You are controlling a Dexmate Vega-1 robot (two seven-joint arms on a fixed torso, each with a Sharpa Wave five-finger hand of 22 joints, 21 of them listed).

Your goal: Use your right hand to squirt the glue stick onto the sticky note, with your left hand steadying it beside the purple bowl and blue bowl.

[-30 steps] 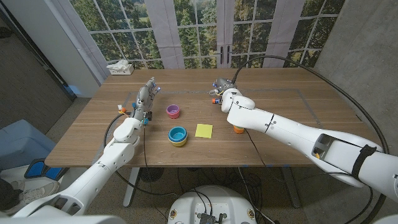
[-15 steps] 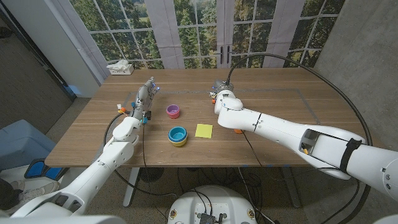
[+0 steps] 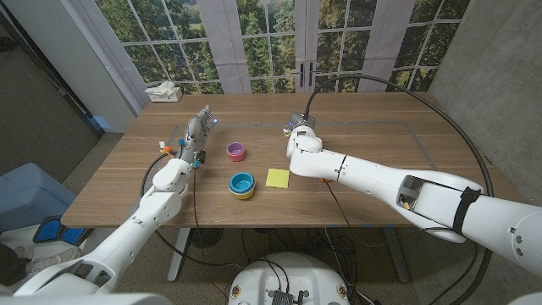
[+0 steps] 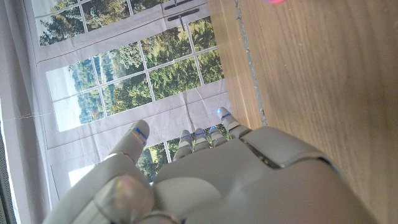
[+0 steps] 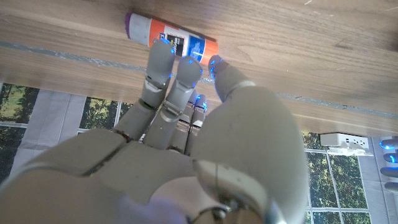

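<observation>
Right hand (image 5: 186,149) above glue stick (image 5: 171,38), fingers (image 5: 163,62) extended, slightly apart, not gripping it. Glue stick lies on wooden table (image 3: 381,161), beyond yellow sticky note (image 3: 277,177). Left hand (image 3: 196,135) left of purple bowl (image 3: 235,152), fingers straight, close together, empty. Blue bowl (image 3: 242,184) just left of note.

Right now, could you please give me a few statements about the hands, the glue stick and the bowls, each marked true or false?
1. The glue stick lies on the table. True.
2. The right hand holds the glue stick. False: its fingertips reach toward it, nothing gripped.
3. The sticky note lies right of the blue bowl. True.
4. The left hand presses on the sticky note. False: it stands left of the purple bowl, away from the note.
</observation>
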